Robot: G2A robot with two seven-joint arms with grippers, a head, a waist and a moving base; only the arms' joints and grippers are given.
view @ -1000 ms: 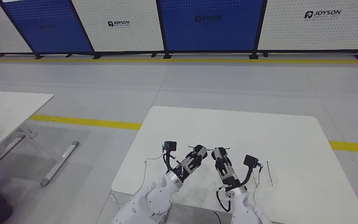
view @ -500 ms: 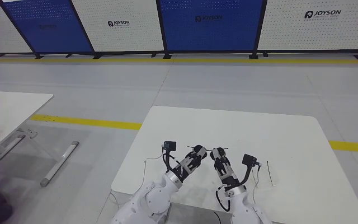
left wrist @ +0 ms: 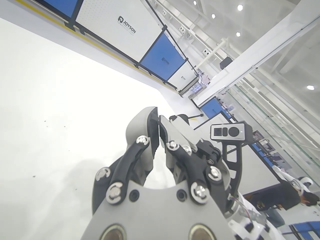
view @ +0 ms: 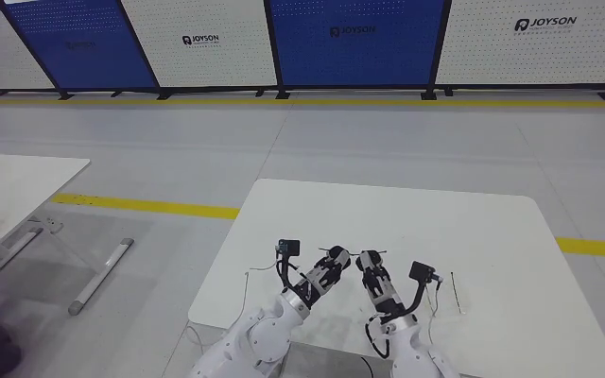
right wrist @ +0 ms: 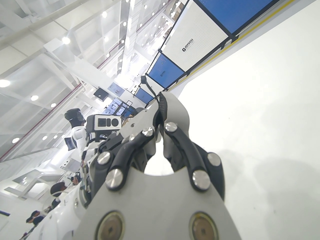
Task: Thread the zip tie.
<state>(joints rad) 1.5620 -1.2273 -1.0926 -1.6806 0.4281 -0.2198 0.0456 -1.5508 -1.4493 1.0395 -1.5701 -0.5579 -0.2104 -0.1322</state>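
Observation:
A thin black zip tie (right wrist: 149,87) sticks out of my right gripper (right wrist: 161,98), which is shut on it; the tie's small head is at the far end. In the top view both grippers hover over the near part of the white table (view: 397,217), tips close together: the left gripper (view: 337,255) beside the right gripper (view: 367,257). My left gripper (left wrist: 158,117) is shut, with something thin and black between its pads. Just behind it in the left wrist view, the zip tie (left wrist: 197,116) pokes out from the right gripper.
A second thin dark strip (view: 457,291) lies on the table beyond the right arm. A light cable (view: 248,274) hangs near the table's left edge. Another white table (view: 28,184) stands off to the left across the floor.
The right arm has hardly moved. Both grippers stay shut.

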